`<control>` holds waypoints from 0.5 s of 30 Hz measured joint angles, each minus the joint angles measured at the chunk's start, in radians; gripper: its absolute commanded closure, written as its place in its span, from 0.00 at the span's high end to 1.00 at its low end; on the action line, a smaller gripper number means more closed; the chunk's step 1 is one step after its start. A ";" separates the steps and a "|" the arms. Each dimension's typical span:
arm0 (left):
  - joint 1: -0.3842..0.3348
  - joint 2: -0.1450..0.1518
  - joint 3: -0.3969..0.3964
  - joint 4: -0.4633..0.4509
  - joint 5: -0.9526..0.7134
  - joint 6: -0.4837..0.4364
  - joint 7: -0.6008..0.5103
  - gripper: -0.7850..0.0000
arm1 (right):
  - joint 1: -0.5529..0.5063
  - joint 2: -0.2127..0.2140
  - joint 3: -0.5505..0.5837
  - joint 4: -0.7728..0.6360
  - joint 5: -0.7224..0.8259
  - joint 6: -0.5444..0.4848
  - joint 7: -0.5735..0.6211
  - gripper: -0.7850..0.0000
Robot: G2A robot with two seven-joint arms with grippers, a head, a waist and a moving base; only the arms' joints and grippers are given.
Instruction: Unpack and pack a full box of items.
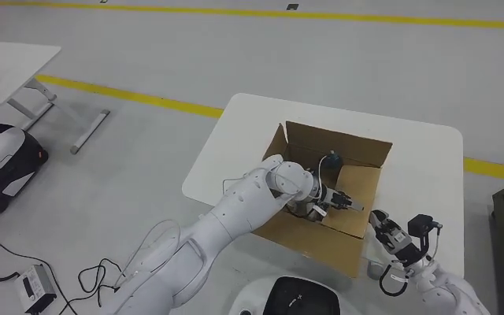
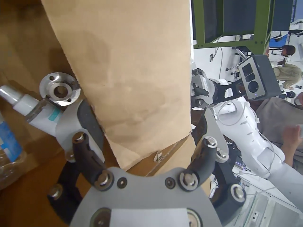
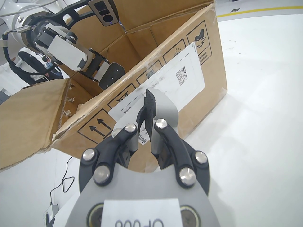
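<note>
— Left gripper [image 2: 143,107] first: how does it stand?
— Wide open at the edge of the box [image 1: 331,240], holding nothing. One finger [image 2: 91,124] is inside and the other outside, with a cardboard flap [image 2: 132,72] between them.
— What is in the box?
— Near my inner finger lie a metal flange [image 2: 59,91], a spray bottle [image 2: 28,108] and a clear plastic bottle [image 2: 9,147]. The box stands open on the white table [image 1: 425,150].
— And the right gripper [image 3: 148,100]?
— It is outside, close by the box's labelled wall, with its pads pressed together on nothing. Whether it touches the cardboard I cannot tell.
</note>
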 measured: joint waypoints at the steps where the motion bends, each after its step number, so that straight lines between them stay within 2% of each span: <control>1: 0.000 -0.002 -0.003 0.005 -0.014 -0.001 -0.003 1.00 | 0.001 0.000 -0.001 0.000 0.000 0.000 0.001 0.00; 9: -0.002 -0.007 -0.044 0.021 -0.148 -0.033 -0.050 1.00 | 0.006 -0.003 -0.006 0.001 0.000 -0.007 0.008 0.00; 15: 0.002 -0.004 -0.080 -0.004 -0.225 -0.046 -0.079 1.00 | 0.009 -0.003 0.001 -0.006 0.000 -0.006 0.007 0.00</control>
